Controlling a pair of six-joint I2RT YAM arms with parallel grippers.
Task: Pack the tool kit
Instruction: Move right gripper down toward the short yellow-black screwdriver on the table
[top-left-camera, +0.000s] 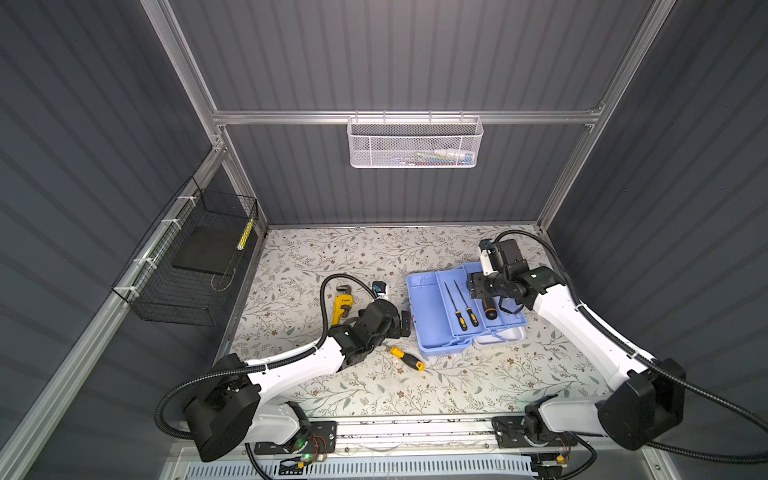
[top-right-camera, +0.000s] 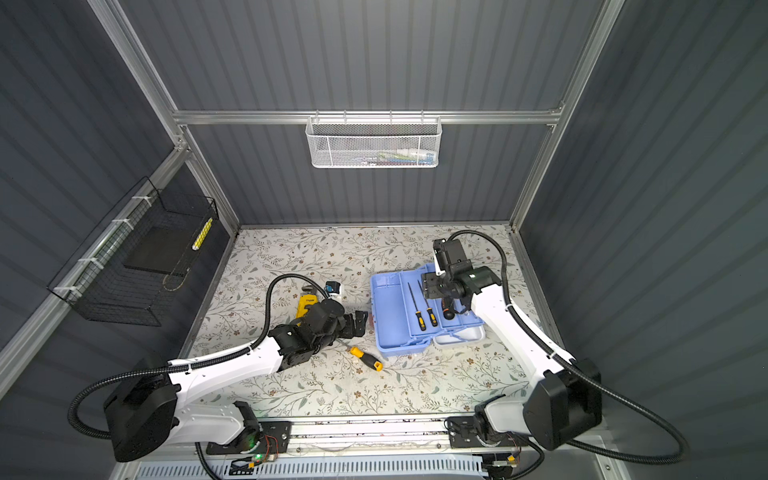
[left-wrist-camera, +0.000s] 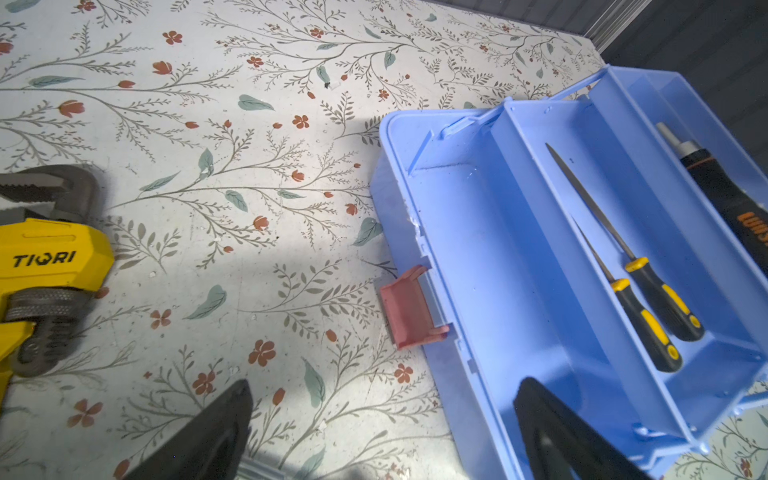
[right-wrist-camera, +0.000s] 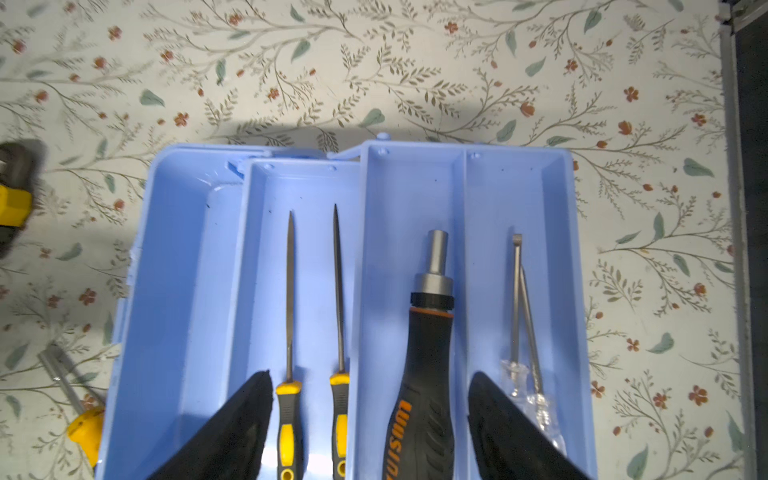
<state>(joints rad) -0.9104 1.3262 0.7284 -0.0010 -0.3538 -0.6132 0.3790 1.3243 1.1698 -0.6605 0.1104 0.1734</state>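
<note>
One open blue tool kit (top-left-camera: 426, 320) on floral surface (top-left-camera: 457, 395), inside two yellow-handled drivers (right-wrist-camera: 289, 291), one black driver (right-wrist-camera: 424, 374), two clear-handled drivers (right-wrist-camera: 517, 311), outside one "TIQRI" pipe wrench (top-left-camera: 340, 309), one loose screwdriver (top-left-camera: 407, 358), left claw (left-wrist-camera: 386, 382) released, right claw (right-wrist-camera: 372, 374) released over the black driver

Smooth plastic tool kit (right-wrist-camera: 187, 291) (faintly glossy).

In the tool kit (top-left-camera: 428, 332) the deep base well lies bare and open from above. The raised trays hold screwdrivers (top-left-camera: 472, 316), with the right jaws hanging over them. The left jaws crowd the latch side, a loose screwdriver (top-left-camera: 407, 358) and the pipe wrench (top-left-camera: 341, 309) nearby. The far desk (top-left-camera: 332, 253) is free
</note>
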